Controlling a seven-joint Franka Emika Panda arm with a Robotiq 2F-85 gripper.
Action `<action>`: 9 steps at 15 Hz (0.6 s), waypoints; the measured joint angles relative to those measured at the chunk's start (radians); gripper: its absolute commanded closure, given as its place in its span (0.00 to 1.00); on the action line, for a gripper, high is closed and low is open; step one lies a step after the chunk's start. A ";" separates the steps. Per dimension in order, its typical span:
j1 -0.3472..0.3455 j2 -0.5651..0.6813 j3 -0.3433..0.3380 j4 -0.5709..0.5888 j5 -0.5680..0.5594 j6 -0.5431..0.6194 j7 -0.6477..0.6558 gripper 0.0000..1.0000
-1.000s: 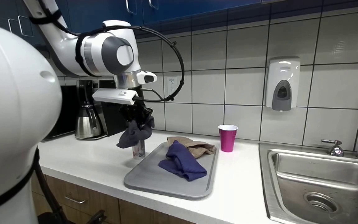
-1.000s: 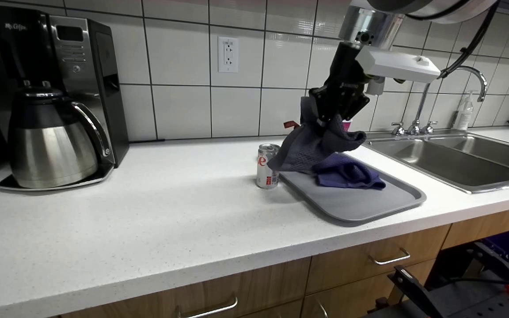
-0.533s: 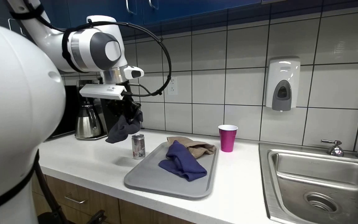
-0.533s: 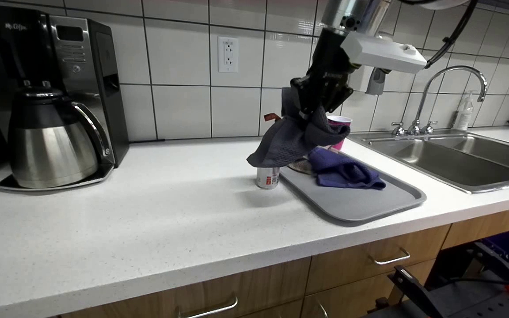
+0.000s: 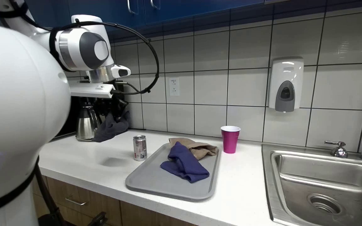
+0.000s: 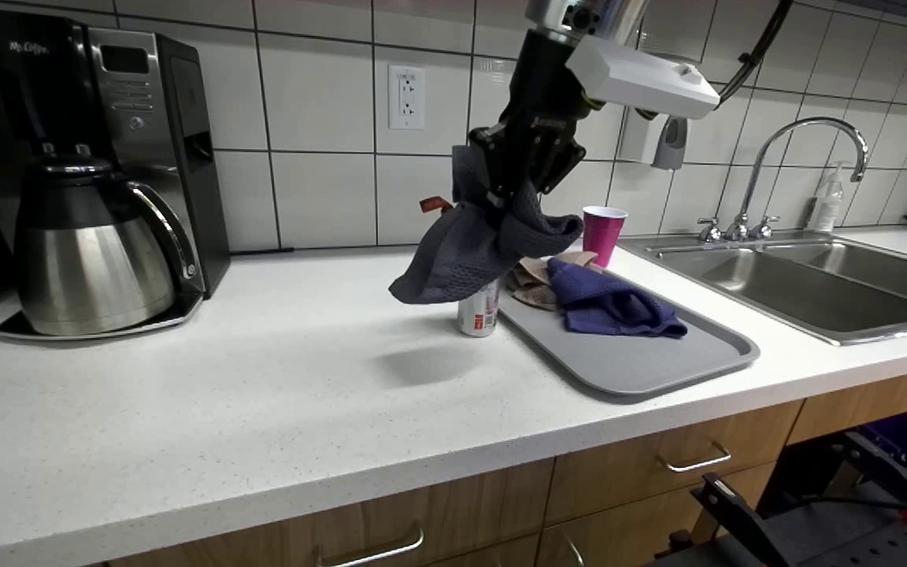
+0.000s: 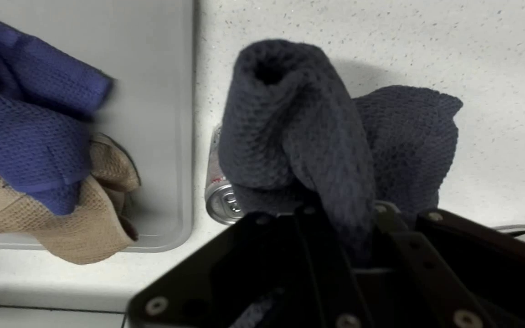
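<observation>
Far left, the coffee maker [image 6: 146, 134] is standing against the tiled wall. Next along, I am holding a dark gray cloth [image 6: 465, 248] in the air; my gripper [image 7: 345, 218] is clamping a bunched fold of it, loose ends drooping below the jaws. The change: over the last second I am carrying it toward the coffee maker, the shadow [image 6: 426, 364] on the white counter [image 6: 225, 409] sliding the same way. My reading — the grip is keeping its hold, and the cloth is getting farther from the tray. The can [image 6: 479, 313] is standing upright just beside the tray [image 6: 658, 372]; in an exterior view the cloth is hiding its top. On the tray, the tan cloth [image 6: 534, 285] is lying partly under the purple cloth [image 6: 615, 303] — neither is shifting. Beyond them, the pink cup [image 6: 602, 236] is coming into fuller view. Farthest right, the sink [image 6: 867, 334] is staying as it was.
</observation>
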 measured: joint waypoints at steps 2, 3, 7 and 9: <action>0.016 0.016 0.012 0.015 0.000 0.000 0.000 0.96; 0.024 0.027 0.019 0.023 0.000 0.000 0.000 0.96; 0.038 0.081 0.042 0.057 0.000 0.001 0.000 0.96; 0.042 0.111 0.053 0.075 -0.004 0.001 0.000 0.96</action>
